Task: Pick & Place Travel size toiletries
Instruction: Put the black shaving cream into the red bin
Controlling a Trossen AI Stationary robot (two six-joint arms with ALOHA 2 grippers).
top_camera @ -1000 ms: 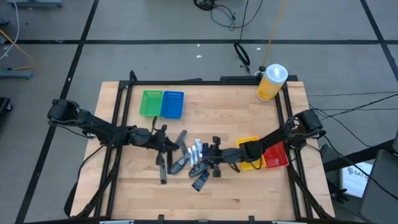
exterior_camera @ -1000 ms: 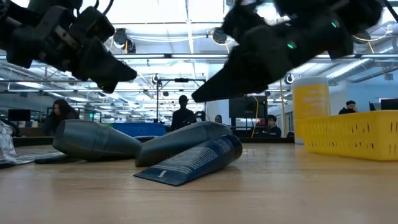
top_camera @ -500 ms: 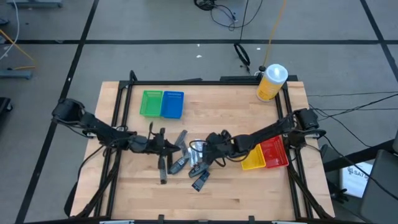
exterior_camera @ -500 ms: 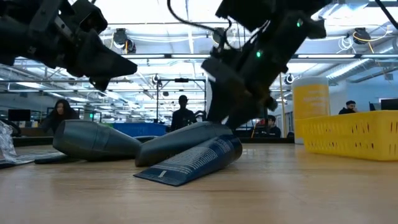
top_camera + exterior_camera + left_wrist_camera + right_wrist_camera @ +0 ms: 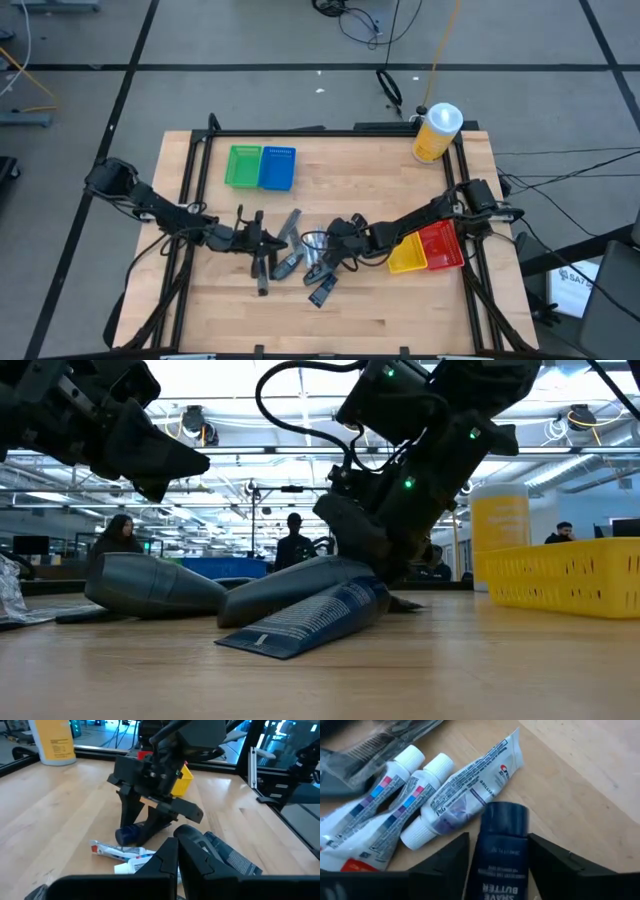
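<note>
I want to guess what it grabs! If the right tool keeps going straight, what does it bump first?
Most likely the dark blue tube. It lies between the open fingers of the right tool; the white toothpaste tubes sit just beside it.

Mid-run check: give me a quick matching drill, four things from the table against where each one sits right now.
Things:
1. yellow bottle
2. green tray
3. dark shave butter tube
4. red tray

Places:
A. between the right gripper's open fingers
B. far right corner of the table
C. touching the blue tray, on the side toward the left arm
D. near the table's right edge, against the yellow tray

Pairs: 1-B, 2-C, 3-A, 4-D
</note>
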